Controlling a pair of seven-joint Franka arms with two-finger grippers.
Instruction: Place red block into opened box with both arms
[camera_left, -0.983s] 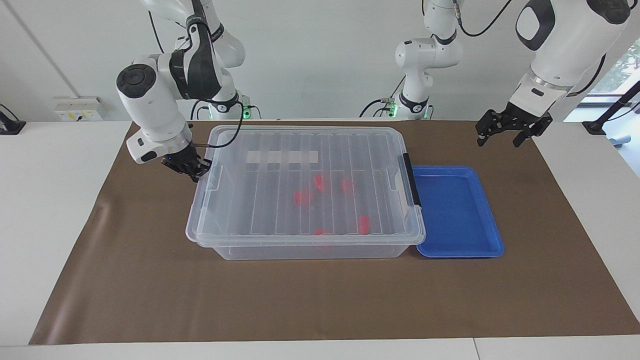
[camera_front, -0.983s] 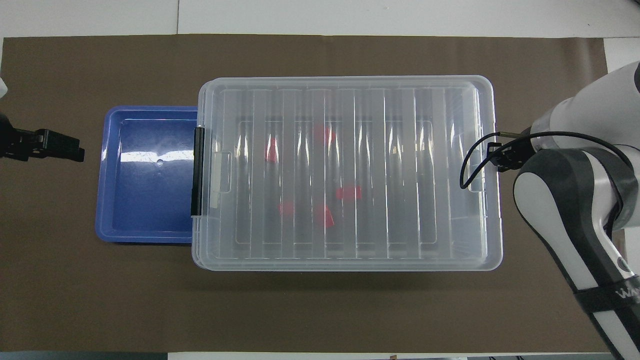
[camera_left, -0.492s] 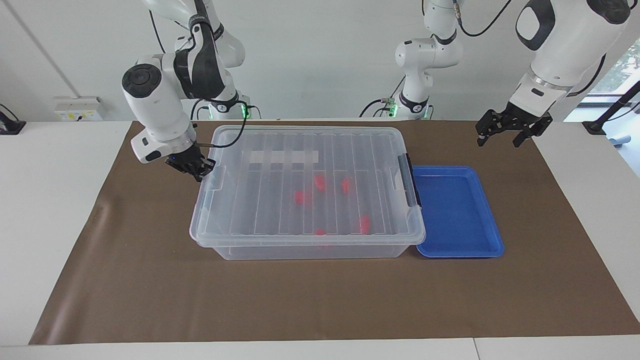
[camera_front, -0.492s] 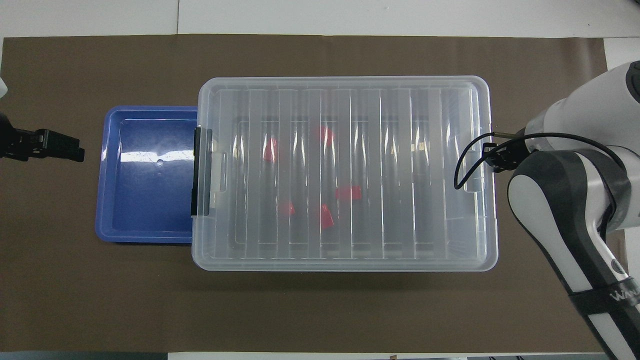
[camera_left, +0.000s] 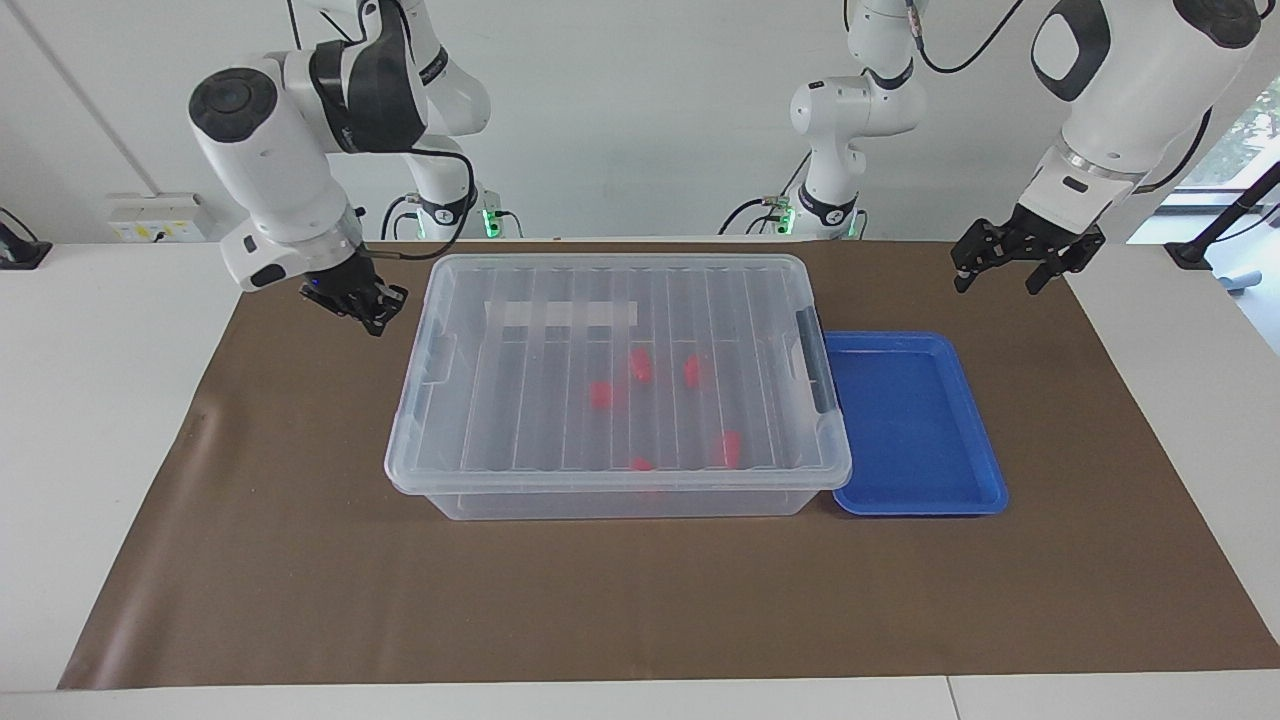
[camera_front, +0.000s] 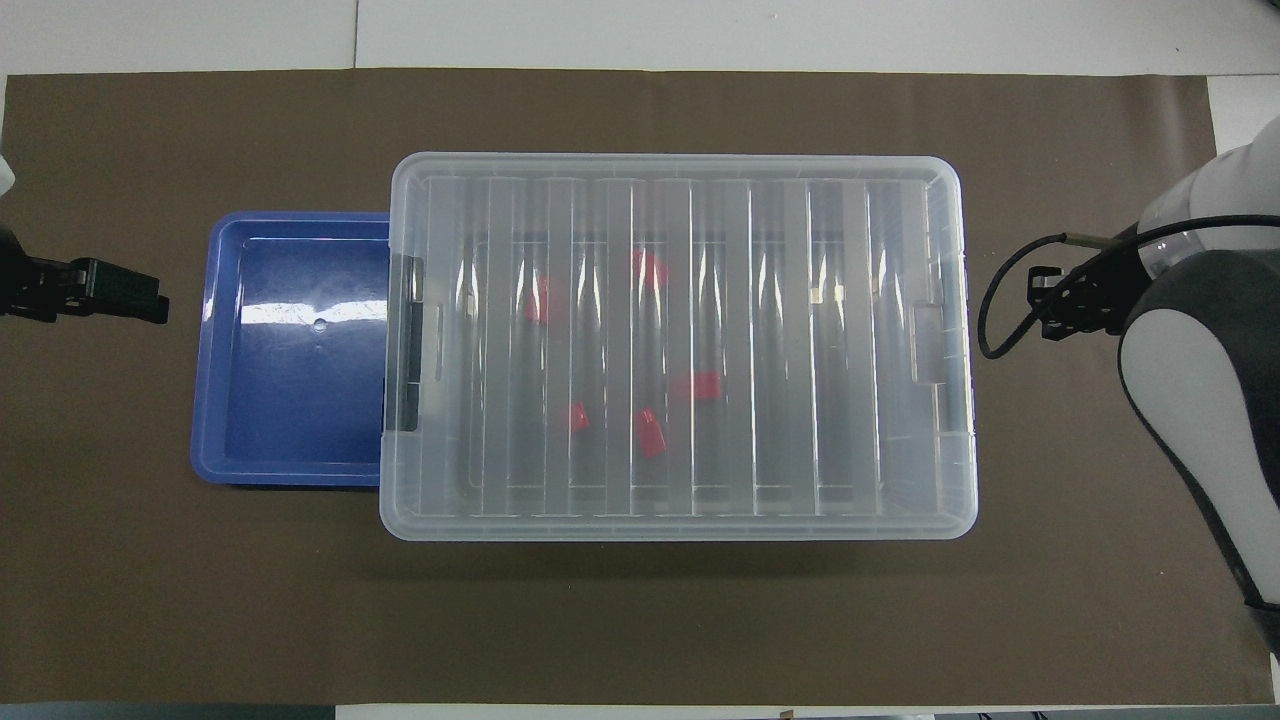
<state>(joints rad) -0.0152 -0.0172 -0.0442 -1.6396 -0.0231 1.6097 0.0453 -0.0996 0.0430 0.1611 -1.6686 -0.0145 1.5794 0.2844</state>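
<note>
The clear box stands mid-mat with its ribbed lid lying flat on it. Several red blocks, such as one red block, lie inside and show through the lid. My right gripper is shut and holds nothing. It hangs just clear of the box's end toward the right arm's side, not touching it. My left gripper waits open over the mat past the blue tray.
A shallow blue tray with nothing in it sits against the box's latch end, toward the left arm's side. A black latch sits on that end. The brown mat covers the table.
My right gripper has drawn back and risen from the lid's end. The lid has settled flat and shifted slightly toward the tray. The left arm has not moved.
</note>
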